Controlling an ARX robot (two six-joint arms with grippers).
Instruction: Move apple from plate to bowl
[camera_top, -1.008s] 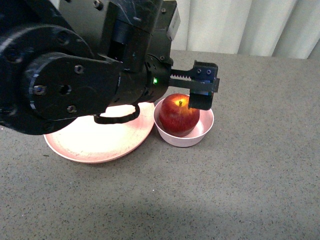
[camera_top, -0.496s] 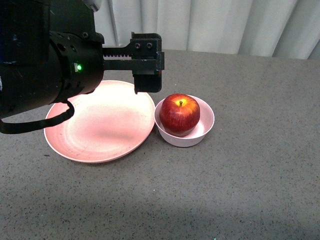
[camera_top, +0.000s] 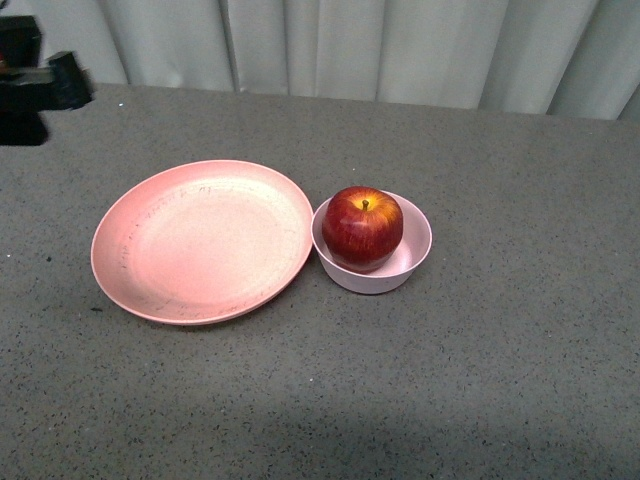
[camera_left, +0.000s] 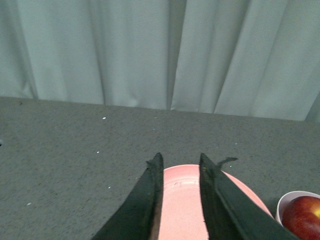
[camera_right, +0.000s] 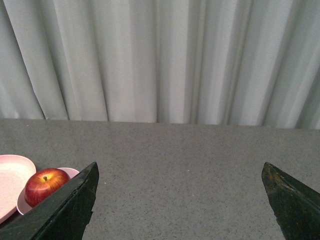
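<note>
We find the apple (camera_top: 362, 227) seated in the bowl (camera_top: 408, 262), plate (camera_top: 200, 240) bare; left gripper (camera_left: 179, 161) narrowly parted, right gripper (camera_right: 180, 175) spread wide, both holding nothing.

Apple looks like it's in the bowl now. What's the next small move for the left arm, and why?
Probably just finish pulling the left gripper back to rest. The apple sits in the bowl, the plate is bare, and the gripper holds nothing, its fingers only a little apart. The right gripper is wide open and well clear.
</note>
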